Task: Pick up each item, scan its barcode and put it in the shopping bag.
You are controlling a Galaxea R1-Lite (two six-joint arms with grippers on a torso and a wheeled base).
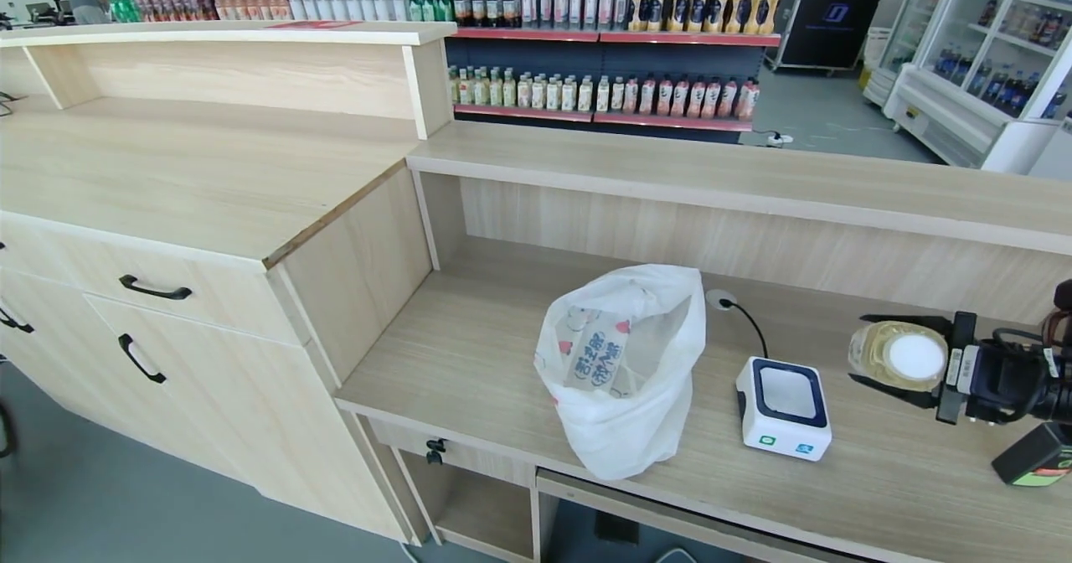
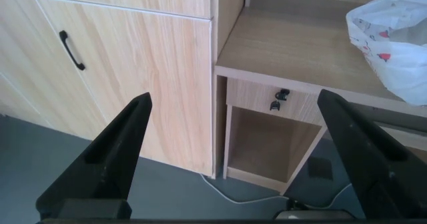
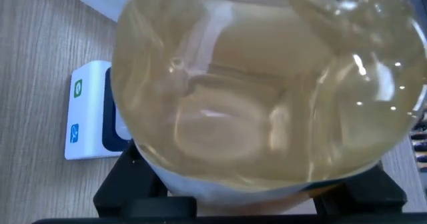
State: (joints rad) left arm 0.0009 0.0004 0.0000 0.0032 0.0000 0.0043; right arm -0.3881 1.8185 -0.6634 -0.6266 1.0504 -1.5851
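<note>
Over the right end of the surface (image 1: pixel 469 353), your right gripper (image 1: pixel 864 350) has its jaws clamped around the body of the bottle (image 1: pixel 896 355). The bottle holds pale yellow liquid and, as far as I can tell, hangs roughly upright with its white cap up. You hold it in the air near the scanner (image 1: pixel 784 408), on the side away from the shopping bag (image 1: pixel 624 412), and not yet over the scanner's glass window. I judge that gripping the body mid-height leaves the label free to be turned toward that window. No barcode or label text on the bottle can be read.

The bag stands just beside the scanner with its mouth open upward, so I expect only a short carry after scanning. It is printed with small cartoon figures. A packet (image 1: pixel 596 360) already inside it bears blue characters, which I leave unread. The scanner's front edge carries two small badges, one green and one blue.

Your left gripper (image 2: pixel 235 97) hangs low with its jaws spread wide and empty, in front of the cupboard and well apart from the bag, probably parked out of the way.
</note>
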